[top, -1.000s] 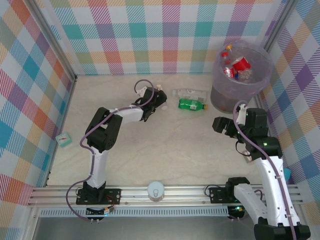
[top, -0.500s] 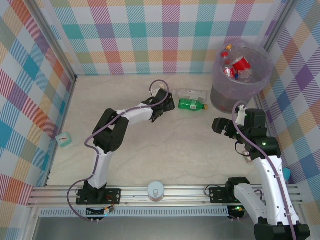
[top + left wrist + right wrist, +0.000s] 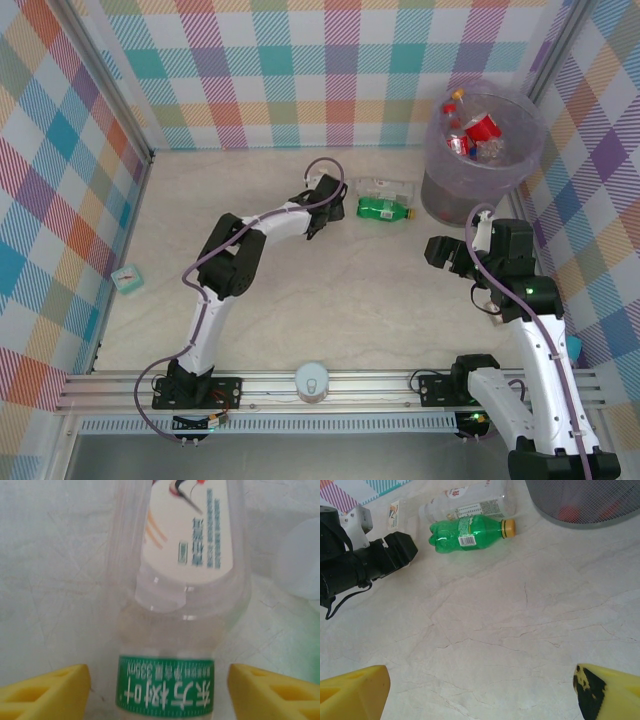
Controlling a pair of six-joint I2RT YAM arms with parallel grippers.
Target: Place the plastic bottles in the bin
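Clear, white-labelled bottle (image 3: 185, 595) lies between your left end effector's (image 3: 160, 692) spread fingers, ungripped, near the desk's (image 3: 510, 630) far edge. Green bottle (image 3: 384, 209) sits nearby, with the bin (image 3: 455, 195) at the far right corner. Your right end effector (image 3: 480, 695) hangs open over bare desk.

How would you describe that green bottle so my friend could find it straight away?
Start at the round grey-purple bin in the table's far right corner. Just left of it bottles lie on their sides, and the green bottle is the nearest one. Unlike the clear bottle behind it, it is bright green with a yellow cap.
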